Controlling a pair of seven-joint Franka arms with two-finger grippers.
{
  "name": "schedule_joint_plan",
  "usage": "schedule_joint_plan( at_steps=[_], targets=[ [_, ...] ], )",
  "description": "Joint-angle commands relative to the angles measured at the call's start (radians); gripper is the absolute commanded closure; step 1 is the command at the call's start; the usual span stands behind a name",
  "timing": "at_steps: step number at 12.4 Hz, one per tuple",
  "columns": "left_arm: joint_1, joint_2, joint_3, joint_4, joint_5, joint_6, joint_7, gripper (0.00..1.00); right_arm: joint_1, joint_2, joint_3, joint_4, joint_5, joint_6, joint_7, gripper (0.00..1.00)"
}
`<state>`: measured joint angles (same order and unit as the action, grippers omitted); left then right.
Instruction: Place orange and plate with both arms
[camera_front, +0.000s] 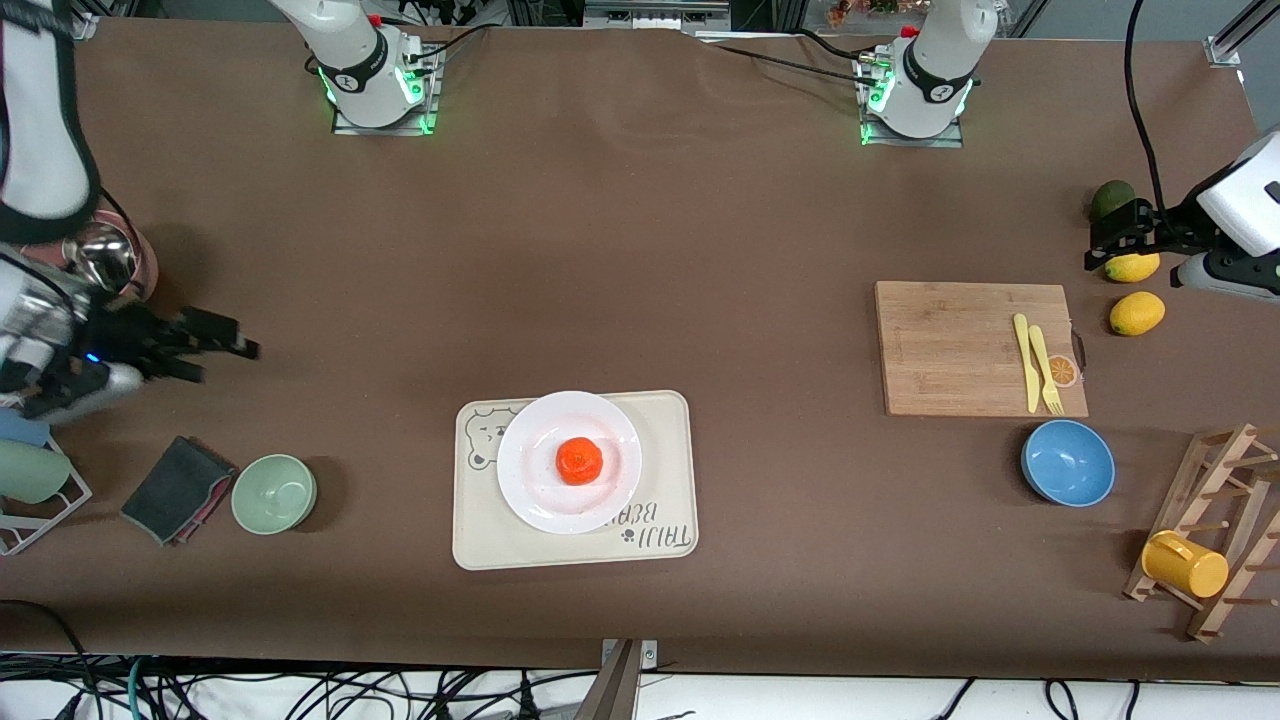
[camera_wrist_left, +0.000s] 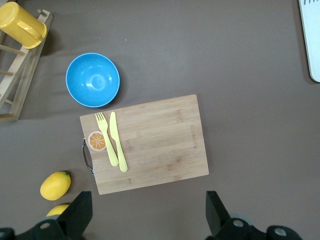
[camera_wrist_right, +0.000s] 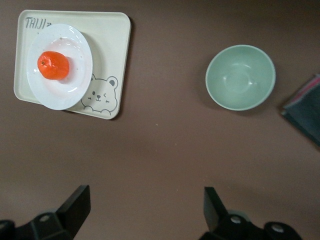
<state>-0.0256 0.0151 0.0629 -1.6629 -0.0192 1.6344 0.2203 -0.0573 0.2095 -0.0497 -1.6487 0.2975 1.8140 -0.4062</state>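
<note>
Orange (camera_front: 579, 460) sits mid-plate (camera_front: 530, 495); plate lies on the cream bear tray (camera_front: 665, 490), near the table (camera_front: 640, 250) middle, toward the front cam. Orange: prob light, firm-ish w/ some give, round so it can roll; pinch across its widest part, gentle squeeze. Plate: stiff, smooth, likely slippery and chip-prone; take it at the wide rim, keep level or the fruit slides. Right hand (camera_front: 220, 345) open, empty, up over bare table at the right arm's end; left hand (camera_front: 1125, 235) open, empty, over the lemons (camera_front: 1136, 312). Both well apart from the plate. Front view alone shows both arms. Right wrist view shows the bear drawing (camera_wrist_right: 102, 95) and green bowl (camera_wrist_right: 240, 76) close up; left wrist view shows board (camera_wrist_left: 160, 145), fork (camera_wrist_left: 106, 137), blue bowl (camera_wrist_left: 93, 80), no plate.
</note>
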Motion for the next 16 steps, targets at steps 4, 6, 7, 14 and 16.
schedule_joint_plan(
  at_steps=[4,6,7,14,16],
  targets=[
    [0.001,0.009,-0.003,0.026,0.007,-0.014,-0.007,0.00,0.011,-0.144,0.033,0.064,-0.251,-0.175,0.243,0.00],
    [0.001,0.009,-0.003,0.026,0.007,-0.014,-0.007,0.00,0.017,-0.131,0.030,0.118,-0.288,-0.199,0.245,0.00],
    [0.001,0.009,-0.003,0.026,0.007,-0.014,-0.007,0.00,0.017,-0.127,0.028,0.122,-0.284,-0.202,0.244,0.00],
    [-0.001,0.009,-0.003,0.026,0.007,-0.014,-0.007,0.00,0.020,-0.121,0.030,0.122,-0.274,-0.222,0.245,0.00],
    [-0.001,0.009,-0.003,0.026,0.007,-0.014,-0.007,0.00,0.019,-0.117,0.028,0.122,-0.274,-0.225,0.241,0.00]
  ],
)
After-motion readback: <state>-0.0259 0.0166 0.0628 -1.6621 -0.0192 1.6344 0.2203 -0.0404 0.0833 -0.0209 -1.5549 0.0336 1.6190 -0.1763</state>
